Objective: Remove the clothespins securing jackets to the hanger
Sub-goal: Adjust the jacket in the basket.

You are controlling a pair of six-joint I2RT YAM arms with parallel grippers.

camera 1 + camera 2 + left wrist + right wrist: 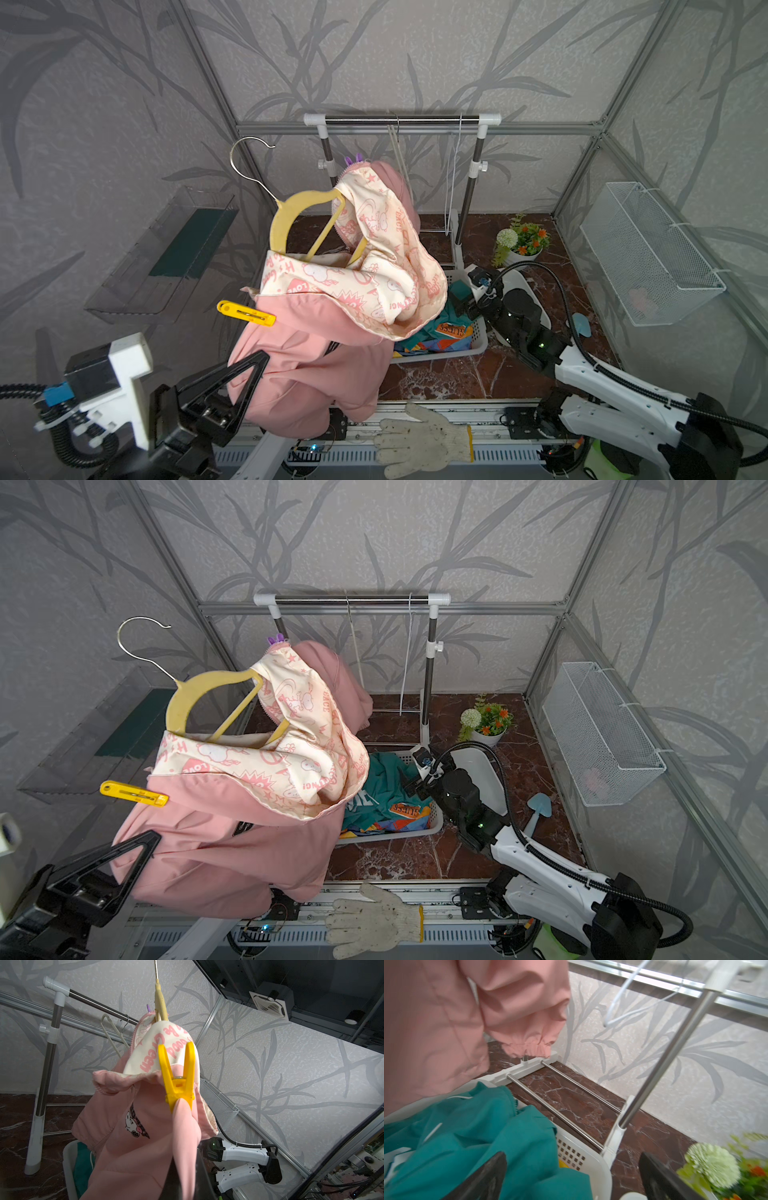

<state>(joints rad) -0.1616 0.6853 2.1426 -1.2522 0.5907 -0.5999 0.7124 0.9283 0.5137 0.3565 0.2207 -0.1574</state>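
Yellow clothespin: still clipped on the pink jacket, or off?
Still clipped on. The yellow clothespin has its jaws pinched over a fold of the pink jacket; in both top views it sits at the jacket's shoulder.

A: How are the arms built?
B: The right arm (615,386) is clad in white shells with black joints; a black ribbed cable is routed along it.
A: And the left arm (124,399)?
B: Black triangular fingers (232,386) are fitted.
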